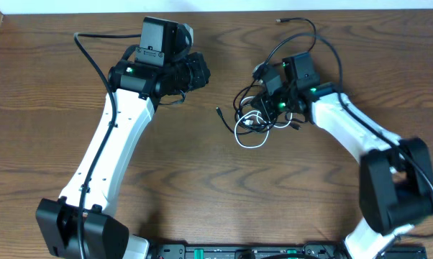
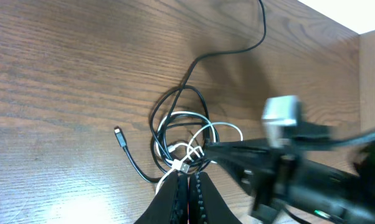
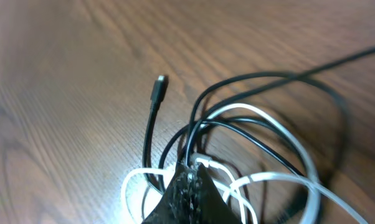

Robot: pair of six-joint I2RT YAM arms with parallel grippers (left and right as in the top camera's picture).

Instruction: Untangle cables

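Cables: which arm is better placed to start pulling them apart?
Right. The right tool is shut right where the white cable and black cable cross, though whether it pinches a strand is unclear. The left tool, also shut, hangs above the table, apart from both.

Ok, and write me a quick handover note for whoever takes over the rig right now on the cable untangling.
Left gripper: jaws shut, empty, apart from the cables.
Right gripper: jaws shut in the middle of the tangle, apparently empty.
White cable and black cable lie looped through each other on the table; one black plug sticks out free.
Done: nothing separated yet.
Left: pull the two cables apart.
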